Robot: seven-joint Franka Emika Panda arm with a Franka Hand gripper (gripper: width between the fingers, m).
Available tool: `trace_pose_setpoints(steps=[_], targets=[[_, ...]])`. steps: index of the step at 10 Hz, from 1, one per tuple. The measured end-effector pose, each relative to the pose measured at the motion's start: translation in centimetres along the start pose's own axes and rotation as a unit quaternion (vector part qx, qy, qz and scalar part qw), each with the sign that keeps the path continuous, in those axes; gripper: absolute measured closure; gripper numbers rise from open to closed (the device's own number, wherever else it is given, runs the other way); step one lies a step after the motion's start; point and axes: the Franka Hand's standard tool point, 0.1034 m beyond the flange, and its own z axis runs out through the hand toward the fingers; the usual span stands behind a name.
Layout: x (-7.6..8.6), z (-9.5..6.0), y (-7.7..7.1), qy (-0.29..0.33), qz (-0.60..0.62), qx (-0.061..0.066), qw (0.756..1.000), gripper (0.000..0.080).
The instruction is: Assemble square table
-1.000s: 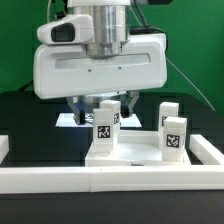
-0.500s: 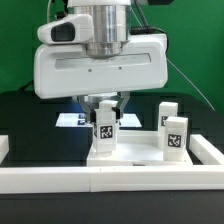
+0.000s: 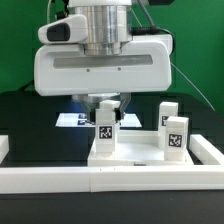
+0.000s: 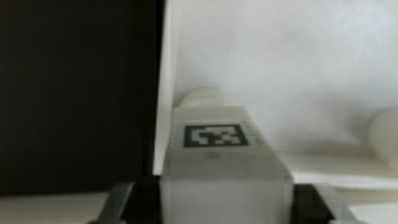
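The end effector (image 3: pixel 104 112) grips a tagged leg block (image 3: pixel 104 131) upright on the square table slab (image 3: pixel 135 152); three more legs (image 3: pixel 173 131) stand beside it.

White leg block (image 4: pixel 221 165) with a black-and-white tag (image 4: pixel 217 136) on its face, held between two dark fingers (image 4: pixel 128 200) of the gripper (image 4: pixel 217 200), white slab (image 4: pixel 285 70) behind it, black table surface (image 4: pixel 75 95) alongside, picture blurred.
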Motion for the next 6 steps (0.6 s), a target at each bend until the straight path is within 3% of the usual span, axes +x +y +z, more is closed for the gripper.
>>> trace_pose_setpoints(steps=[3, 6], targets=[[-0.1, 0.1, -0.9, 0.0, 0.155, 0.0, 0.988, 0.0509], [0.0, 0.2, -2.0, 0.006, 0.291, 0.005, 0.957, 0.0509]])
